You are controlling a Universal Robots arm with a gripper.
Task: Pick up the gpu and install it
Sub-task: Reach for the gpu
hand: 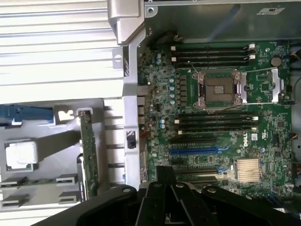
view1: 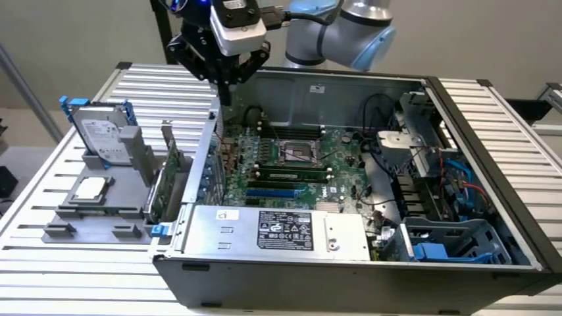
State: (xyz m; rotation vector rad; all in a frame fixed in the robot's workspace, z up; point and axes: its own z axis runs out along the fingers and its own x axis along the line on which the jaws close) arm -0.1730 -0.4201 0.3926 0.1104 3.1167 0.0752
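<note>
gpu [view1: 168, 181] upright in grey holder [view1: 81, 232] with hard drive [view1: 101, 135]; motherboard [view1: 338, 164] in case [view1: 351, 280]

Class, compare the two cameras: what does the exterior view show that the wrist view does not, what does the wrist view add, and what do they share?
The exterior view adds the robot arm, the power supply and the blue drive cage. The wrist view adds the coin battery and the white lettering on the motherboard. Shared: the gpu standing in the grey holder, the CPU chip, the empty CPU socket, and the gripper, shut and holding nothing.
</note>
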